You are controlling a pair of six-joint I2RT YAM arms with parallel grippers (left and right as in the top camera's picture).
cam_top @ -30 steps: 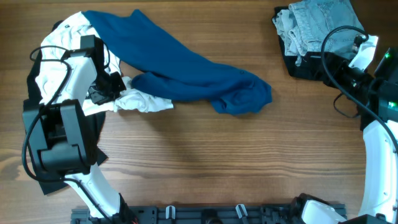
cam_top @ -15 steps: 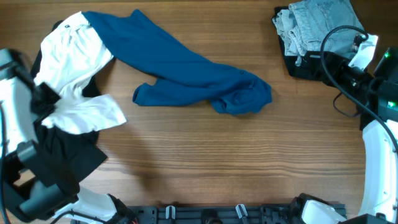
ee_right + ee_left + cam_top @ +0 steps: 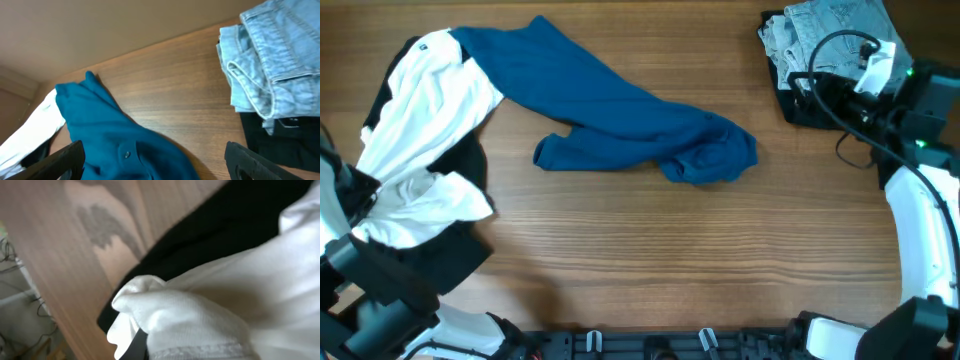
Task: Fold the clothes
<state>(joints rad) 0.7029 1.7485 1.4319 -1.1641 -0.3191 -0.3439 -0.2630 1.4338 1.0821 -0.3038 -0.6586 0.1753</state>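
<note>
The teal-blue shirt lies crumpled on the table, running from the back left to the middle. It also shows in the right wrist view, with a small button visible. My left gripper is at the far left edge, shut on a white garment, which covers the lower right of the left wrist view. The white garment is stretched from the shirt's upper end toward the front left. My right gripper is open and empty, held above the table at the back right, apart from the shirt.
Pale folded jeans lie on a black cloth at the back right, and show in the right wrist view. A black garment lies under the white one at the left. The wooden table shows bare at the front.
My left gripper has pulled the white garment off the teal shirt, toward the left and front. The shirt's lower left edge is now uncovered. The right arm has shifted slightly left.
</note>
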